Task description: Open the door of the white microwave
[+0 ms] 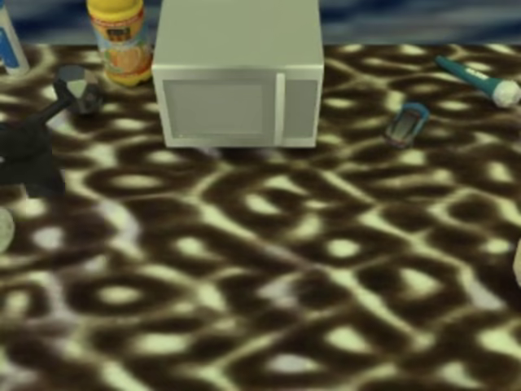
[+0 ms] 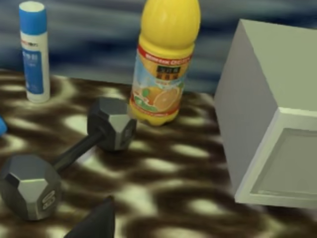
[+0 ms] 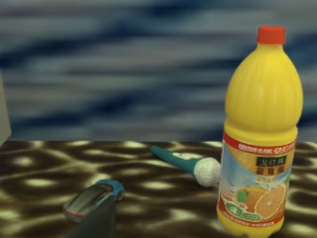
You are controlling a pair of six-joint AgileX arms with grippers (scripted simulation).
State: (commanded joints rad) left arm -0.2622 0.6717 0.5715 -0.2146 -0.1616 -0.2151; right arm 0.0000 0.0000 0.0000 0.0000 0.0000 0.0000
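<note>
White microwave (image 1: pixel 238 49) at table's far edge, door (image 1: pixel 220 107) shut, rigid and hinged, light to swing, best hooked behind pale bar handle (image 1: pixel 280 108); left gripper (image 1: pixel 24 151) at left edge, finger opening apparently indiscernible; right gripper unseen.

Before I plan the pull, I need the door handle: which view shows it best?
The top view: the door faces the camera, its pale handle upright beside the control panel. The left wrist view catches only the door's far corner; the right wrist view shows none.
</note>
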